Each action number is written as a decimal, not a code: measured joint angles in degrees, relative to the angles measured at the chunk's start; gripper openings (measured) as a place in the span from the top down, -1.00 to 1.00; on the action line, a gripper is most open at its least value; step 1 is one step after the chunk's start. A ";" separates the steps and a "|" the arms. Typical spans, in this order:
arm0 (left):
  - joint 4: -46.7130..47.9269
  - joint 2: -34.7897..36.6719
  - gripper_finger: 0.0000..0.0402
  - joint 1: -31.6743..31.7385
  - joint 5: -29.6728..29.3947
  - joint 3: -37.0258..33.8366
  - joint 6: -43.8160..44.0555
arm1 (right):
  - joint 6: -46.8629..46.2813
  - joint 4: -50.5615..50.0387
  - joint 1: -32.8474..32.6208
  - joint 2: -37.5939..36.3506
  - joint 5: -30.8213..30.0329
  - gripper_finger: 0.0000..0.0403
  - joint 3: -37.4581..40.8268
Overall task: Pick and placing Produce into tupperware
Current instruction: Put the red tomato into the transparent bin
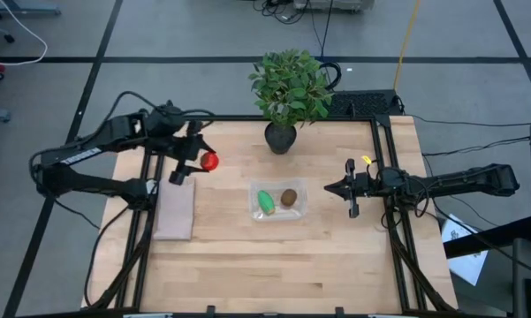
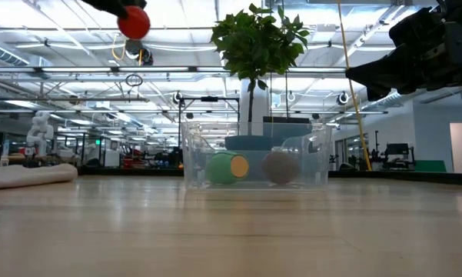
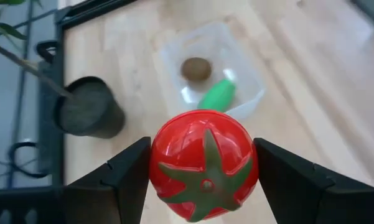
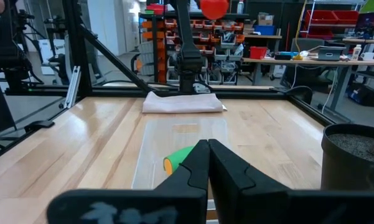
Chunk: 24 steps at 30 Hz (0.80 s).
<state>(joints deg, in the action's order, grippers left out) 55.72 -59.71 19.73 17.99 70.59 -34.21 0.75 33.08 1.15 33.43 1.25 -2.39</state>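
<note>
My left gripper [image 1: 203,162] is shut on a round red tomato [image 3: 204,165] high above the table's left part, left of the clear tupperware [image 1: 278,200]. In the tupperware lie a green oblong piece [image 1: 266,202] and a brown kiwi [image 1: 288,197]. In the low view the tomato [image 2: 134,22] hangs near the top of the picture, far above the tupperware [image 2: 255,158]. My right gripper [image 1: 333,187] is shut and holds nothing, level, just right of the tupperware. My left gripper pinches the tomato between its two fingers, one on each of its opposite sides [image 3: 157,163]. The fingers slant downward from the table's left. The tomato is lifted clear, high above the table, its green star-shaped top [image 3: 205,177] facing back toward the wrist.
A potted leafy plant [image 1: 287,93] stands at the table's far edge behind the tupperware. A flat pale slab [image 1: 175,210] lies at the table's left, below my left gripper. Bare wood lies in front of the tupperware.
</note>
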 joint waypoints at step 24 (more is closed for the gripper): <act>-38.54 16.72 -0.27 1.73 7.91 -34.63 19.21 | -0.04 0.13 0.00 0.00 0.01 1.00 0.00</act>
<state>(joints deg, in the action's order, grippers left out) 17.18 -42.99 21.45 25.90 35.96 -15.00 0.72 33.21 1.15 33.43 1.26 -2.39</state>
